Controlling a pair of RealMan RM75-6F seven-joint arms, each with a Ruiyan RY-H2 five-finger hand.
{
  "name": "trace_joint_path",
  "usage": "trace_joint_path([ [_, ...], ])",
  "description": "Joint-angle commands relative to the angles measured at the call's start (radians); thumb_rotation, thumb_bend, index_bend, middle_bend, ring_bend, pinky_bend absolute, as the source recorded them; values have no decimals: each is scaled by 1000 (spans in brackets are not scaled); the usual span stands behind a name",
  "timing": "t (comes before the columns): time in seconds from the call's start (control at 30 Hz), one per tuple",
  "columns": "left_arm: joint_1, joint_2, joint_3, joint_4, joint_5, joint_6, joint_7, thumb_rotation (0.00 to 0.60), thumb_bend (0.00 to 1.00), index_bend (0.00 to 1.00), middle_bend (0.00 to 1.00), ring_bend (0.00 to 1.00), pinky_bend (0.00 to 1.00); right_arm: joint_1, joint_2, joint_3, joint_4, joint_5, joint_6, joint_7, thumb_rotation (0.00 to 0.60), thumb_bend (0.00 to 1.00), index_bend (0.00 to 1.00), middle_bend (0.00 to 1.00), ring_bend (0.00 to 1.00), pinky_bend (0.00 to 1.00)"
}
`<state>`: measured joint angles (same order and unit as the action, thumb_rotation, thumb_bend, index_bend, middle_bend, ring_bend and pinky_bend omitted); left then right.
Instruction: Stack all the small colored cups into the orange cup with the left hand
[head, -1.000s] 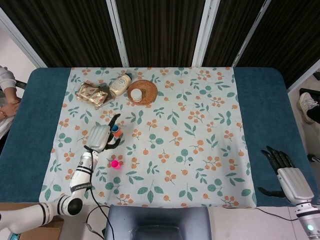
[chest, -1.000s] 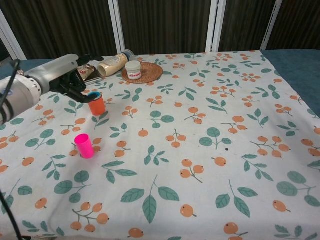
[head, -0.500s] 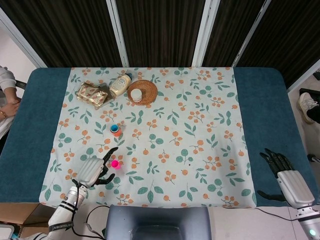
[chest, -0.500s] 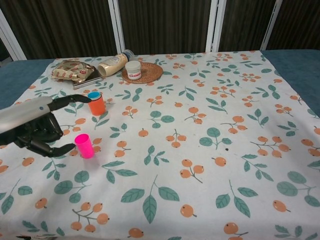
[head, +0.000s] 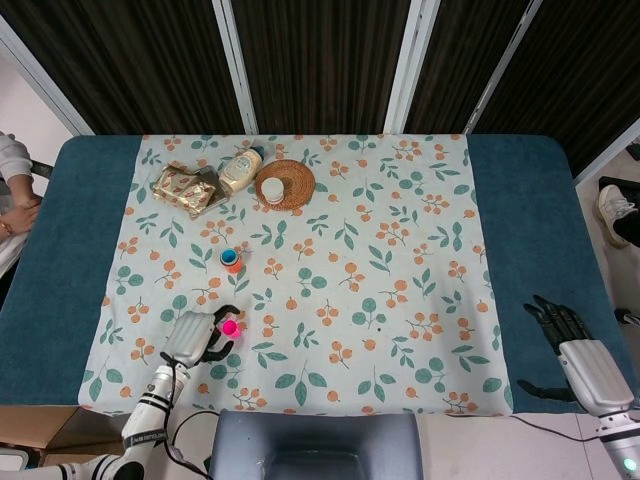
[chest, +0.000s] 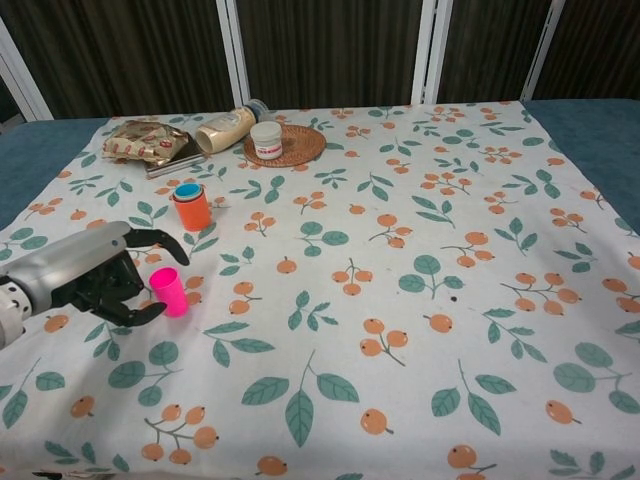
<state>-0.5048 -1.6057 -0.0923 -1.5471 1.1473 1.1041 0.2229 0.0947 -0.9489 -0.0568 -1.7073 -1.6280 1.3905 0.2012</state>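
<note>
Left hand sits low on the floral tablecloth, fingers spread and curved around the small pink plastic cup without clearly gripping it. Farther back stands the orange cup with a blue cup nested inside. Right hand hovers above the table's edge, fingers apart, holding nothing

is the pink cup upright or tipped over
Upright: the pink cup stands on its base on the tablecloth, beside the left hand.
</note>
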Motion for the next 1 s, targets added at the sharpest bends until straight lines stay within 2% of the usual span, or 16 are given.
trace_joint_path([
  [0.03,1,-4,-4,8,2,-2,-7,600,350,360,1000,1000,1000,-1,-1,0,-1,0,1,-3,600,205,0,0,0,0],
  [0.33,0,-23,-17,35,4,-7,-20,600,351,431,1000,1000,1000,-2,-1,0,-2,2,4,-6,600,205,0,0,0,0],
  [0.7,-5,-27,-40,44,2,-9,-25,600,377,587,1000,1000,1000,-2,0,0,-2,2,3,-4,600,205,0,0,0,0],
  [0.8,-20,-13,-86,27,5,11,-28,600,387,606,1000,1000,1000,-2,1,1,-2,5,5,0,600,205,0,0,0,0],
  [1.0,-98,-6,-251,31,-63,21,-16,600,404,620,1000,1000,1000,-2,3,5,-1,11,5,6,600,205,0,0,0,0],
])
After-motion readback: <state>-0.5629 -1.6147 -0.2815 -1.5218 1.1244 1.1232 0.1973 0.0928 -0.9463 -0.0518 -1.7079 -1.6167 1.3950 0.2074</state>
